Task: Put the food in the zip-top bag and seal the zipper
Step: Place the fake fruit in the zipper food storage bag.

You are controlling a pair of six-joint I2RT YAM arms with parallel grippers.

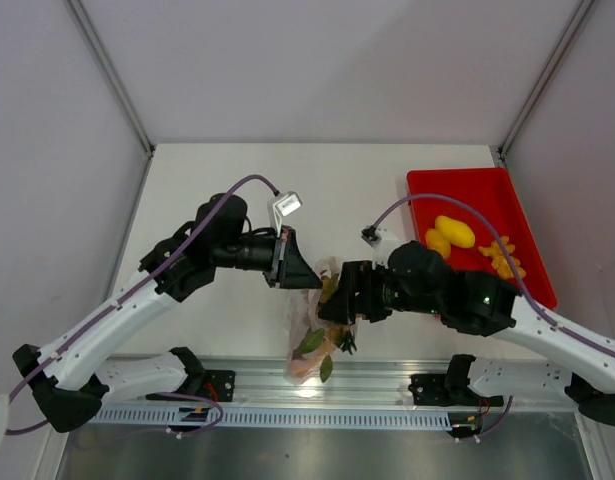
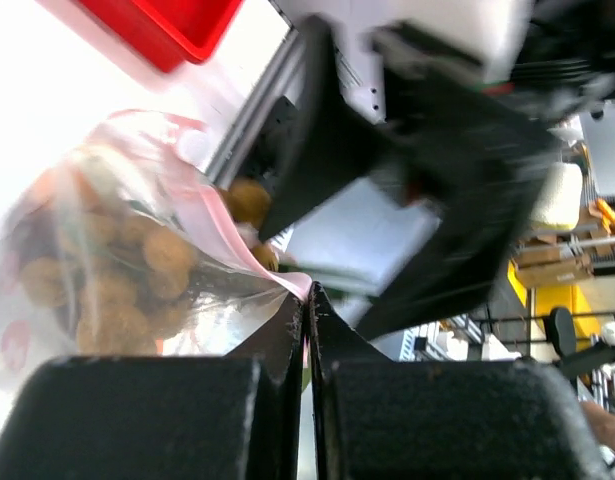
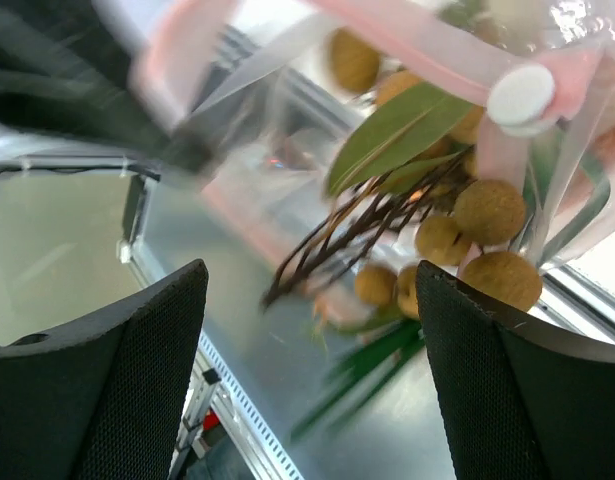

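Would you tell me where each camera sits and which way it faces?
Top external: above and behind, facing down at the table; left arm, right arm show.
Left wrist: faces along the shut left claw pinching the zip-top bag.
Right wrist: faces the bag between its open right claw.
All share the bag.

legible text, labels, brands, numbers, signs: none.

- white tag [image 1: 287, 204], top view: too small to read.
- zip-top bag [image 2: 117, 260], left wrist view: pinkish-red printed marks, blurred; no letters can be made out.
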